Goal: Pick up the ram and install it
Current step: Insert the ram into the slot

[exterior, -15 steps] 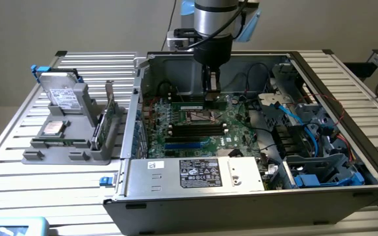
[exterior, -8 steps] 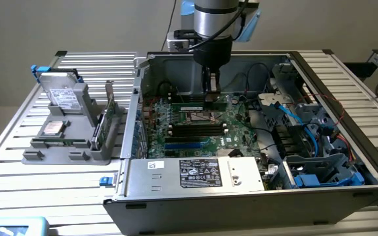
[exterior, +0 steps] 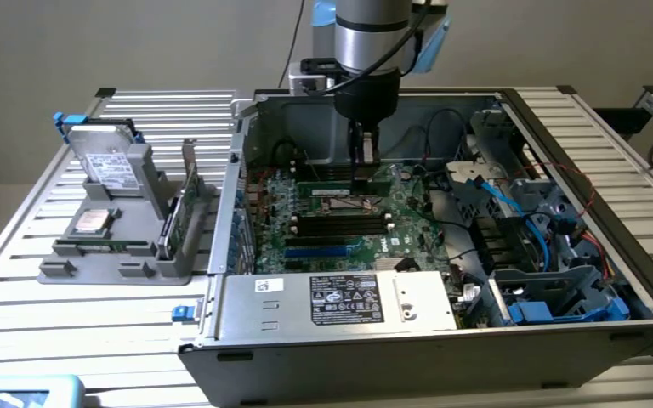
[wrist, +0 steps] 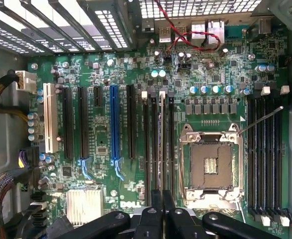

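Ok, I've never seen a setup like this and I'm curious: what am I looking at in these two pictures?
A robot arm reaches down into an open computer case on a slatted metal table. One picture is from a camera off the arm; the other looks from its wrist onto the green motherboard. The gripper is shut on the ram, a thin memory stick, at the long slots. Beside the case, a grey holder carries a hard drive and an expansion card.

One ram (wrist: 161, 139), one claw (wrist: 162, 198), one case (exterior: 440, 361)
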Tool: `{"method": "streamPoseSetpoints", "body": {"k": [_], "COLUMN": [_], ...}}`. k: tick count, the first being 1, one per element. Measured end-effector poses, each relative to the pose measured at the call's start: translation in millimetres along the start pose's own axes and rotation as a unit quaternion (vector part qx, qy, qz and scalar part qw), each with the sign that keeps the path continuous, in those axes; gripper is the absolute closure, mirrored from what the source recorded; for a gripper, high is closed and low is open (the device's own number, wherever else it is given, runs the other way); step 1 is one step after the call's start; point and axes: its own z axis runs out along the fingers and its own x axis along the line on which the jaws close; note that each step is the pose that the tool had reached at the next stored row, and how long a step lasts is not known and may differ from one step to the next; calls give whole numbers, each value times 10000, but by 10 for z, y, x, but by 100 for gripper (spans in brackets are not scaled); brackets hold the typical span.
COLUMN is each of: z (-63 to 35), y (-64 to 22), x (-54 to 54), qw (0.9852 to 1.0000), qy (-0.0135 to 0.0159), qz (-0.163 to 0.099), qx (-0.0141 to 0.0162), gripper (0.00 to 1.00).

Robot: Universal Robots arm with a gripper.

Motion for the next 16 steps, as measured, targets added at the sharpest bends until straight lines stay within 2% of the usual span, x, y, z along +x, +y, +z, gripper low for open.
{"method": "streamPoseSetpoints", "body": {"k": [10,16], "z": [130,171], "y": [2,2], "x": [26,49], "qw": [10000,10000], "qy": [13,62], "qz": [0,-2], "qx": [1,3], "gripper": [88,88]}}
